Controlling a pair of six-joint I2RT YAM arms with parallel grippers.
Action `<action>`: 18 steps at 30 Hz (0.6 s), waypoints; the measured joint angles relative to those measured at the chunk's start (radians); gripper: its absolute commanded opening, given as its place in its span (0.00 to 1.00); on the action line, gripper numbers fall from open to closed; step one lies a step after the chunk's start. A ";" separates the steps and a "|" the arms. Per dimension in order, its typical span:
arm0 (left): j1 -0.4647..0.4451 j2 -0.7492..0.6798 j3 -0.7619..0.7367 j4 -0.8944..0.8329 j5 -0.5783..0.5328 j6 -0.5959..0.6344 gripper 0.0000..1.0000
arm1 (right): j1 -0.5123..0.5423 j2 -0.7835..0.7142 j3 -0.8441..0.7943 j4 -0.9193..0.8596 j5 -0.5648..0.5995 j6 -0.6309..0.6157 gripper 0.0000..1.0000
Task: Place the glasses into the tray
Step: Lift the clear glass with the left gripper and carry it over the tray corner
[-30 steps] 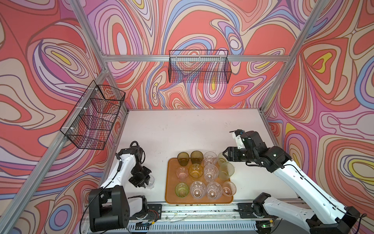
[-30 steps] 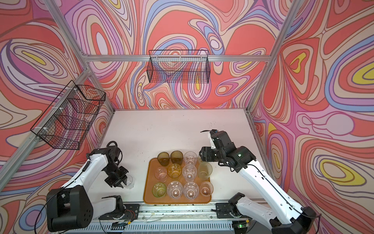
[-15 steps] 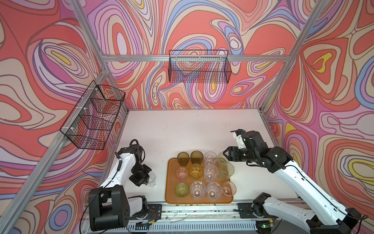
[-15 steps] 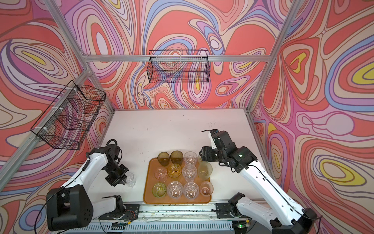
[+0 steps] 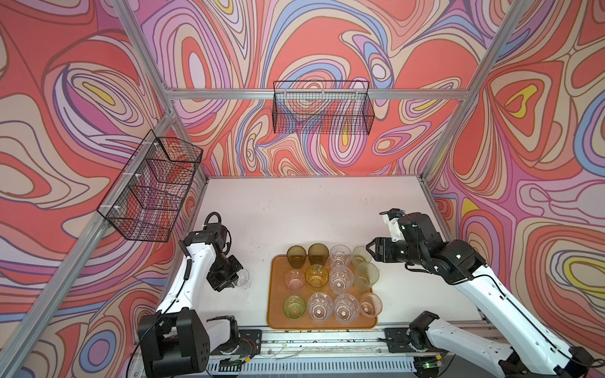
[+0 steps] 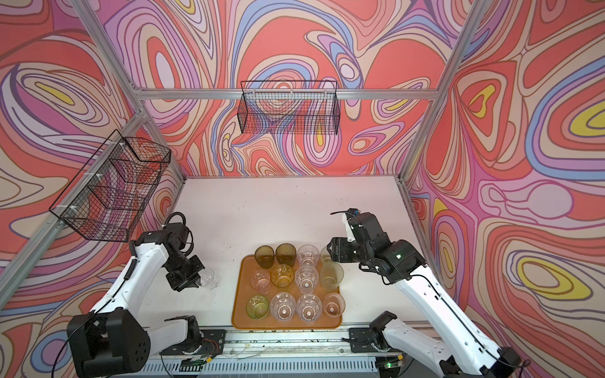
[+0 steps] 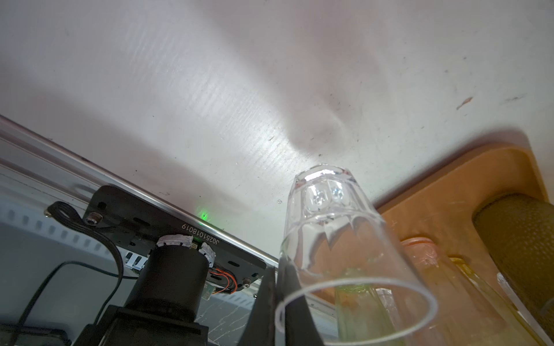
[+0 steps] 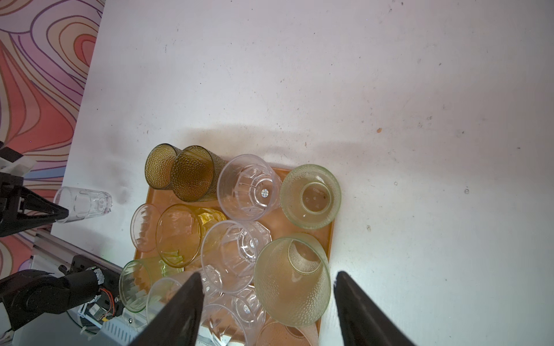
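Shut tighter than a second ago, the left gripper [image 5: 236, 282] pinches the rim of the clear tumbler [image 5: 244, 278], outside the tray [image 5: 277, 295] near its left edge, likely light, stiff and slippery, so this rim hold suits it, while the right gripper [image 5: 370, 250] hangs spread, empty.

My cell: swirl-print walls [image 5: 327, 39], scuffed white table [image 5: 294, 209], alu frame [image 5: 229, 94], far basket [image 5: 322, 108], left basket [image 5: 154, 186], both black wire.

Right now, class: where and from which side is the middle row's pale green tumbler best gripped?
The pale green tumbler stands mouth up: probably pinch its rim from above, one jaw inside, one outside on the table side; a clear tumbler crowds the other.
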 measured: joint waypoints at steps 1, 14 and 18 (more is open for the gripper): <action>0.000 0.000 0.008 -0.004 0.000 0.012 0.00 | 0.000 -0.004 0.000 -0.004 0.002 0.000 0.71; -0.041 0.030 0.119 -0.047 0.018 0.122 0.00 | 0.000 -0.033 0.000 -0.041 0.008 0.001 0.70; -0.112 0.063 0.166 -0.050 0.007 0.123 0.00 | 0.000 -0.033 0.000 -0.042 0.009 0.003 0.70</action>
